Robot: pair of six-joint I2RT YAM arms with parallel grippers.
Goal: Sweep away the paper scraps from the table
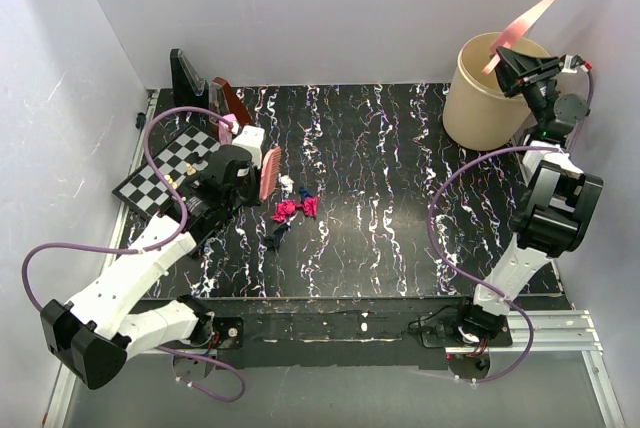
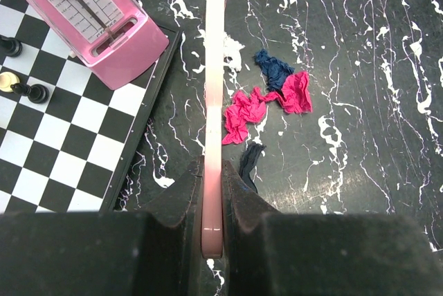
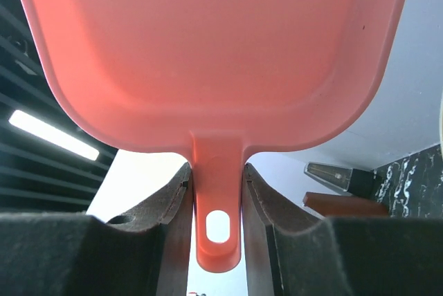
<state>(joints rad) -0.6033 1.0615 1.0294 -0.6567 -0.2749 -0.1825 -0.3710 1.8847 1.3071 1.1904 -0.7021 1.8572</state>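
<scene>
Plainly the job is unfinished: the bench point(image 1: 400, 198) carries a small cluster of paper scraps point(image 2: 266, 99) left of centre. They are magenta, dark blue and black, and lie well apart from the beige bin point(image 1: 480, 108) at the far right corner. Above that bin the right hand point(image 1: 522, 66) is clamped on the handle of the pink dustpan point(image 3: 208, 47), which is tilted and shows nothing inside. The left hand point(image 2: 213, 192) is closed tight on a slim pink brush point(image 2: 213, 102) held well above the table near the scraps. What is left, I judge, is sweeping them into the pan and binning them. On the brush's other side lie the chessboard point(image 2: 55, 137), a pink metronome point(image 2: 90, 12) and tiny chess pieces point(image 2: 21, 88), which a wide stroke could knock
</scene>
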